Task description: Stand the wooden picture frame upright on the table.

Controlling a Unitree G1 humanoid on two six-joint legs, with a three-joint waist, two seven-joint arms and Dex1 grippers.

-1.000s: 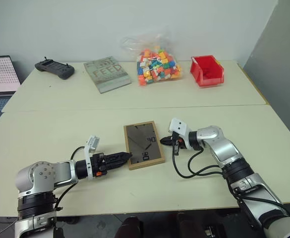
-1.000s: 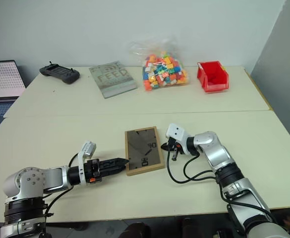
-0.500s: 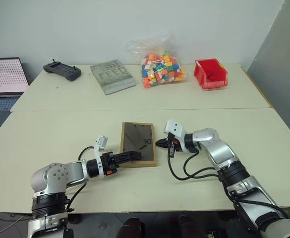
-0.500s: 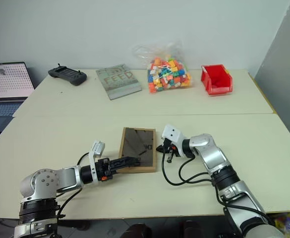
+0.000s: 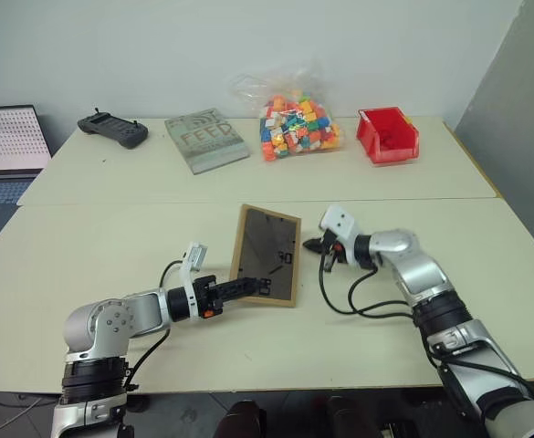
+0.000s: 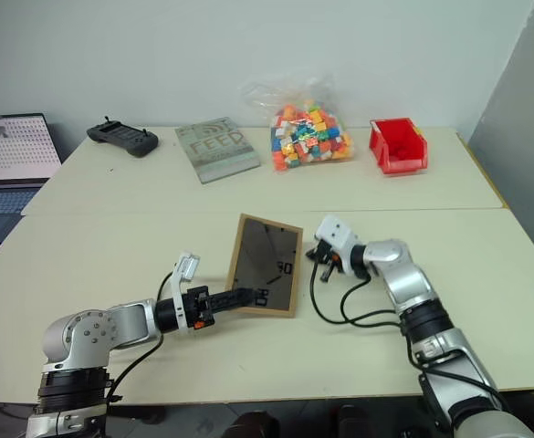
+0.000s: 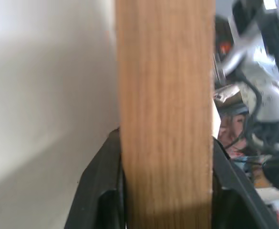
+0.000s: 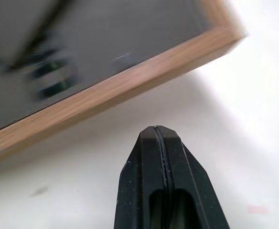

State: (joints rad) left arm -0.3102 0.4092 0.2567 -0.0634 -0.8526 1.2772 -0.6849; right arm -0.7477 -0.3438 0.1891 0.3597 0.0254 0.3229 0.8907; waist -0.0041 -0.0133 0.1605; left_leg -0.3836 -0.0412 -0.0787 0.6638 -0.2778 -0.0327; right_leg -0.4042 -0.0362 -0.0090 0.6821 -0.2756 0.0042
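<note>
The wooden picture frame (image 5: 267, 255) is tilted up in the middle of the table (image 5: 111, 246). Its near edge is low and its far edge is raised, with the dark face toward me. My left gripper (image 5: 253, 286) is shut on the frame's near left part. In the left wrist view the light-wood edge (image 7: 165, 119) sits clamped between the two black fingers (image 7: 98, 191). My right gripper (image 5: 314, 245) is shut and empty, just right of the frame. In the right wrist view its tip (image 8: 154, 131) stands a little apart from the wooden edge (image 8: 120, 86).
Along the far table stand a black controller (image 5: 111, 129), a grey book (image 5: 198, 139), a bag of coloured bricks (image 5: 296, 123) and a red bin (image 5: 387, 134). A laptop (image 5: 6, 151) sits at the far left. A thin seam crosses the tabletop behind the frame.
The frame went from lying flat to tilted, its far edge raised. My left gripper closed on its left edge. My right gripper rose and drew back to the right.
</note>
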